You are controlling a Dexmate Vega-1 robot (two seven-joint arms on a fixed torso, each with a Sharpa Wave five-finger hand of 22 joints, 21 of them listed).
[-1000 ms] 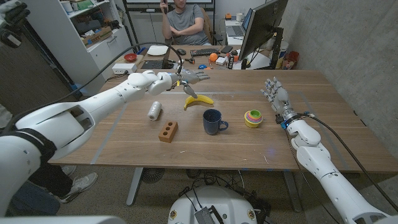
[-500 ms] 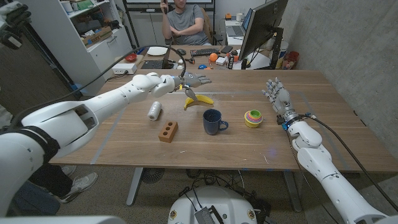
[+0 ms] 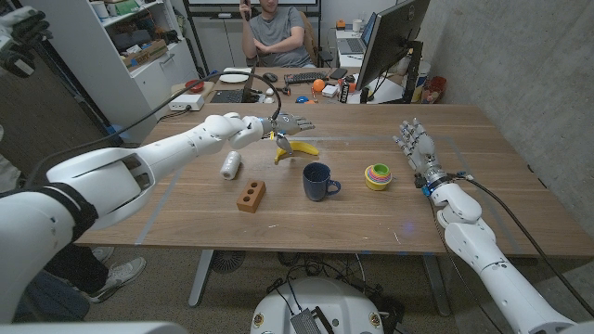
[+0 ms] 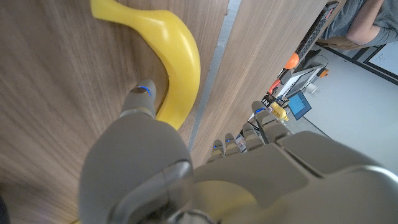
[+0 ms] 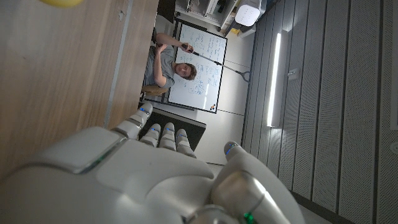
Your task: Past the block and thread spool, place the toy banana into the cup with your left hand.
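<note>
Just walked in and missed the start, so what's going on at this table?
The robot's left hand is reaching over the toy banana, fingers at its stem end; the banana lies on the wooden table, not lifted. Nearer the robot sit the blue cup, the thread spool and the brick-like block. The right hand waits open at the table's right side, holding nothing. A person sits behind the table.
</note>
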